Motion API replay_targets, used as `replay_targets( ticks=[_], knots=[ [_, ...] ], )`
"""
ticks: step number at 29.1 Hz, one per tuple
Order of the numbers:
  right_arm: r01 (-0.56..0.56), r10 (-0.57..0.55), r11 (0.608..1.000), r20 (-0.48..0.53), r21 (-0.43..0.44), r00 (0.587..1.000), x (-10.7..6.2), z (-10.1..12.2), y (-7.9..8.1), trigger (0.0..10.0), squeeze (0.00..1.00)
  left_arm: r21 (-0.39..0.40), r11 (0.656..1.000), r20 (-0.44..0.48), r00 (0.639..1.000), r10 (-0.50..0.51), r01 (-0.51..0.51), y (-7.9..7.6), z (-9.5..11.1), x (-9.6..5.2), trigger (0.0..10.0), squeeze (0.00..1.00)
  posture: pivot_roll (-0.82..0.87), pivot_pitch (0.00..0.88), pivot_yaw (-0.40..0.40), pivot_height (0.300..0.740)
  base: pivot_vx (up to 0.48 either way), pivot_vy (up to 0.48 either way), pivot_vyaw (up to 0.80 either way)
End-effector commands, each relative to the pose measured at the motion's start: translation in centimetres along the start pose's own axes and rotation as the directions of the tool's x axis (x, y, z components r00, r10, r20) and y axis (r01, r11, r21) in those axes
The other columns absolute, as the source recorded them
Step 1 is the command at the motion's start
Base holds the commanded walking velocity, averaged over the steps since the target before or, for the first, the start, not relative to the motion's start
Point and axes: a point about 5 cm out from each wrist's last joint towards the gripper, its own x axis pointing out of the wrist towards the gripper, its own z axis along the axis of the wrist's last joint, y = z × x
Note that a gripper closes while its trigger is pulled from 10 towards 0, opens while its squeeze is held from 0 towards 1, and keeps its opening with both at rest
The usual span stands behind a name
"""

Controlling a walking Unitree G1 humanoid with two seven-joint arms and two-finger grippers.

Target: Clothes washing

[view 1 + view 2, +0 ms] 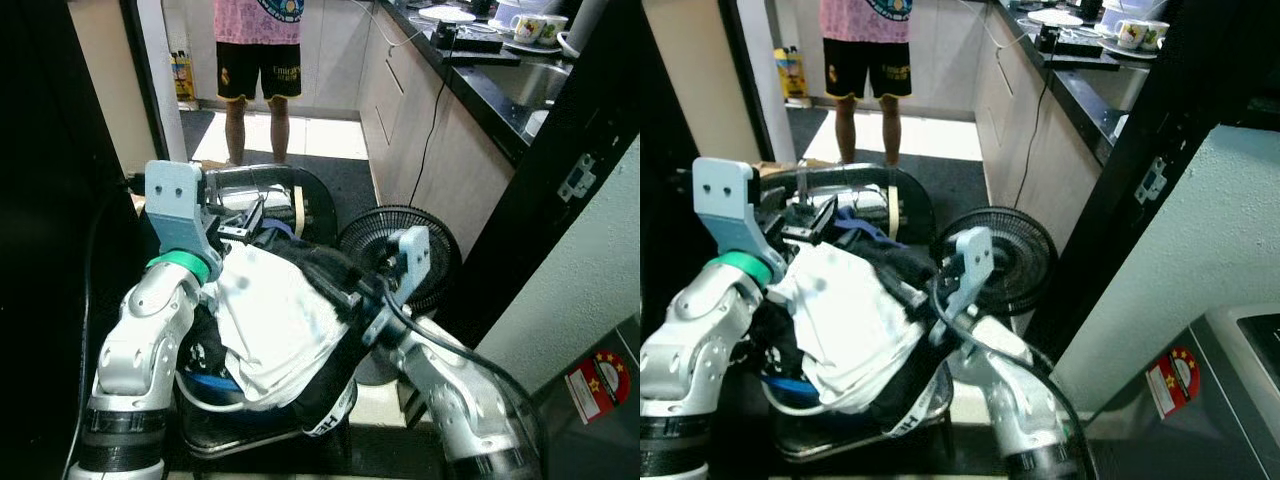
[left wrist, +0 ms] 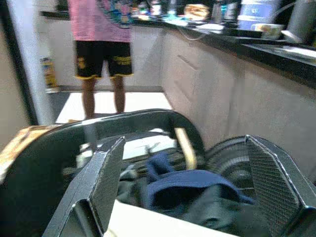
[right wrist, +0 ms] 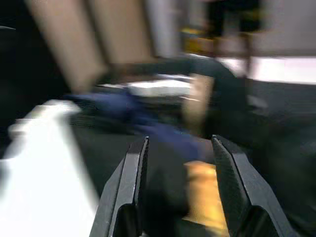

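A heap of clothes (image 1: 275, 325) lies between my two arms: a white garment on top, black cloth with white lettering (image 1: 325, 415) beneath, and a blue piece (image 2: 187, 190) at the back. My left gripper (image 1: 240, 228) sits at the heap's upper far edge. Its fingers (image 2: 106, 177) stand wide apart and open, with the blue and dark cloth lying between them. From the right, my right gripper (image 1: 345, 292) pushes into the black cloth. Its fingers (image 3: 131, 192) are apart in a blurred picture, with dark cloth between them. A basket rim (image 1: 205, 405) shows under the heap.
A black curved tub or chair back (image 1: 270, 180) stands just behind the heap, and a black floor fan (image 1: 390, 235) is to its right. A person (image 1: 258, 60) stands further back in the kitchen aisle. A dark counter (image 1: 480, 70) runs along the right. A grey appliance with a red sticker (image 1: 597, 385) is at the near right.
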Motion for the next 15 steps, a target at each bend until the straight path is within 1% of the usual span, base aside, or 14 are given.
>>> replay_targets(
  ticks=[1, 3, 6, 7, 9, 10, 11, 12, 14, 15],
  knots=[
    [0.093, -0.093, 0.996, -0.016, -0.016, 0.996, -0.4, -0.4, -1.8, 10.0, 0.00, -0.003, 1.000, -0.006, 1.000, -0.001, 0.001, -0.1, -0.2, -0.1, 10.0, 0.00, -0.02, 0.111, -0.036, 0.740, 0.000, 0.000, 0.00],
    [0.120, -0.121, 0.992, -0.013, -0.027, 0.993, -0.6, -0.1, -3.0, 10.0, 0.00, -0.006, 1.000, -0.008, 1.000, 0.001, -0.001, -0.1, -0.3, -0.1, 10.0, 0.00, -0.02, 0.110, -0.035, 0.740, 0.000, 0.000, 0.00],
    [0.087, -0.087, 0.996, -0.023, -0.010, 0.996, -0.6, -0.2, -3.1, 10.0, 0.00, -0.007, 1.000, -0.009, 1.000, -0.003, 0.003, -0.2, -0.3, 0.0, 10.0, 0.00, -0.02, 0.111, -0.032, 0.740, 0.000, 0.000, 0.00],
    [0.010, -0.009, 1.000, -0.038, 0.026, 0.999, -0.6, -0.6, -2.5, 10.0, 0.00, -0.009, 1.000, -0.010, 1.000, -0.007, 0.007, -0.3, -0.4, 0.0, 10.0, 0.00, -0.02, 0.110, -0.033, 0.740, 0.000, 0.000, 0.00],
    [0.010, -0.009, 1.000, -0.038, 0.026, 0.999, -0.6, -0.6, -2.5, 10.0, 0.00, -0.009, 1.000, -0.010, 1.000, -0.007, 0.007, -0.3, -0.4, 0.0, 10.0, 0.00, -0.02, 0.110, -0.033, 0.740, 0.000, 0.000, 0.00],
    [-0.074, 0.077, 0.996, -0.060, 0.058, 0.995, -0.7, -1.1, -1.6, 10.0, 0.00, -0.010, 1.000, -0.010, 1.000, -0.010, 0.010, -0.4, -0.4, 0.0, 10.0, 0.00, -0.02, 0.112, -0.034, 0.740, 0.000, 0.000, 0.00],
    [-0.132, 0.137, 0.988, -0.072, 0.079, 0.988, -0.9, -1.7, -0.8, 10.0, 0.00, -0.012, 1.000, -0.011, 1.000, -0.012, 0.012, -0.5, -0.4, 0.0, 10.0, 0.00, -0.02, 0.111, -0.036, 0.740, 0.000, 0.000, 0.00],
    [-0.132, 0.137, 0.988, -0.072, 0.079, 0.988, -0.9, -1.7, -0.8, 10.0, 0.00, -0.012, 1.000, -0.011, 1.000, -0.012, 0.012, -0.5, -0.4, 0.0, 10.0, 0.00, -0.02, 0.111, -0.036, 0.740, 0.000, 0.000, 0.00],
    [-0.168, 0.177, 0.980, -0.094, 0.104, 0.980, -1.1, -2.9, 0.5, 10.0, 0.00, -0.014, 1.000, -0.011, 1.000, -0.013, 0.013, -0.6, -0.4, 0.0, 10.0, 0.00, -0.01, 0.112, -0.037, 0.740, 0.000, 0.000, 0.00],
    [-0.168, 0.177, 0.980, -0.094, 0.104, 0.980, -1.1, -2.9, 0.5, 10.0, 0.00, -0.014, 1.000, -0.011, 1.000, -0.013, 0.013, -0.6, -0.4, 0.0, 10.0, 0.00, -0.01, 0.112, -0.037, 0.740, 0.000, 0.000, 0.00]
  ],
)
